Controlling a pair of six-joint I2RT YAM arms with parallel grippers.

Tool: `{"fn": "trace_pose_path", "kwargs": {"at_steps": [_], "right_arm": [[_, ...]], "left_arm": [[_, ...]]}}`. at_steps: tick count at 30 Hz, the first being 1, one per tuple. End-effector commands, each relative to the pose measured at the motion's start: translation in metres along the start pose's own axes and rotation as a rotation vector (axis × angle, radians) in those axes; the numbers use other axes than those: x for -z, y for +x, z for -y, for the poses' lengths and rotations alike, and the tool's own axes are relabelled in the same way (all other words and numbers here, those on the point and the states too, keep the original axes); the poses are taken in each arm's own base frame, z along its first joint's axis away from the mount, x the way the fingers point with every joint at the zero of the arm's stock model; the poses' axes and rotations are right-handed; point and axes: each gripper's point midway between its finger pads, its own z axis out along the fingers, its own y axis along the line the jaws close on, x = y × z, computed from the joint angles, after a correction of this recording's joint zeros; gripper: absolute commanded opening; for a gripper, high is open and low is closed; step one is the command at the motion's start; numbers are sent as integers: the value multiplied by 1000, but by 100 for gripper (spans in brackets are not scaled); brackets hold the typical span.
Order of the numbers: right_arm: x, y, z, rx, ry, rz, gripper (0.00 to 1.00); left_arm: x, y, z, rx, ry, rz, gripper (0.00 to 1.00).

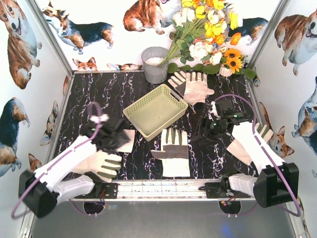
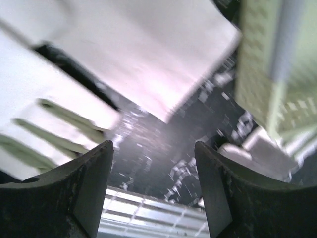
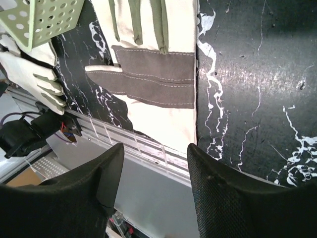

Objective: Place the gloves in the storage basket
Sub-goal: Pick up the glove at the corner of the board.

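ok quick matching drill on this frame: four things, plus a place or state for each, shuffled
Things:
1. basket
2. bucket
3. flowers
4. right pincer

Place or state:
A. open, holding nothing
B. back right corner
C. centre, empty
D. at the back, grey, left of the flowers

Pairs: 1-C, 2-D, 3-B, 4-A

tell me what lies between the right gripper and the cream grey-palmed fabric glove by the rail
Only bare black marble tabletop, as the top view shows.
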Motion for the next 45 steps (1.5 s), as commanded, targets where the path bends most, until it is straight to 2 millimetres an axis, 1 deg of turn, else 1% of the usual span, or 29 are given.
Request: {"fn": "trace_pose_path", "kwargs": {"at_steps": [1, 2, 3, 4, 6, 9, 11, 13, 14, 15, 16, 21, 23, 27, 29, 30, 31, 38, 40, 43, 45], "right_arm": [[28, -11, -19, 9, -26, 81, 56], [35, -11, -22, 16, -32, 103, 57], [40, -12, -24, 21, -35, 120, 58], [46, -12, -25, 24, -37, 135, 59], [54, -13, -28, 24, -40, 162, 60], [64, -14, -30, 38, -46, 207, 61], [69, -14, -30, 41, -47, 234, 63], [71, -14, -31, 37, -49, 244, 63], [72, -13, -31, 33, -51, 242, 63], [72, -12, -32, 29, -56, 240, 63], [72, -11, -32, 26, -58, 238, 63], [72, -8, -32, 15, -65, 236, 63], [71, -8, -32, 12, -64, 231, 63], [69, -9, -31, 8, -60, 223, 63], [69, -10, -31, 8, -59, 225, 63], [69, -10, -31, 8, -57, 224, 63], [69, -10, -30, 7, -56, 223, 63], [67, -9, -30, 5, -60, 220, 63], [66, -8, -29, 3, -63, 218, 63], [64, -6, -29, -1, -67, 214, 63], [64, -5, -29, -3, -73, 212, 63]], "left_arm": [[-5, -24, -76, 132, -210, 44, 60], [-7, -30, -85, 175, -229, 50, 60], [-14, -29, -102, 206, -272, 38, 60], [-19, -29, -113, 232, -298, 28, 60], [-26, -35, -127, 276, -338, 19, 60], [-36, -48, -141, 296, -401, 10, 58], [-41, -59, -147, 290, -447, 17, 54], [-47, -71, -148, 269, -467, 29, 50], [-52, -73, -148, 255, -470, 24, 50], [-54, -86, -139, 256, -444, 47, 49], [-58, -88, -138, 252, -440, 41, 49], [-75, -83, -133, 247, -427, -19, 45], [-79, -80, -135, 248, -432, -32, 42], [-81, -74, -138, 244, -447, -50, 36], [-78, -76, -138, 249, -443, -39, 34], [-78, -68, -144, 248, -458, -50, 33], [-77, -64, -147, 251, -465, -53, 33], [-60, -58, -152, 275, -447, -17, 33], [-63, -52, -153, 273, -435, -23, 34], [-72, -40, -156, 254, -428, -66, 34], [-78, -38, -156, 237, -430, -87, 34]]}}
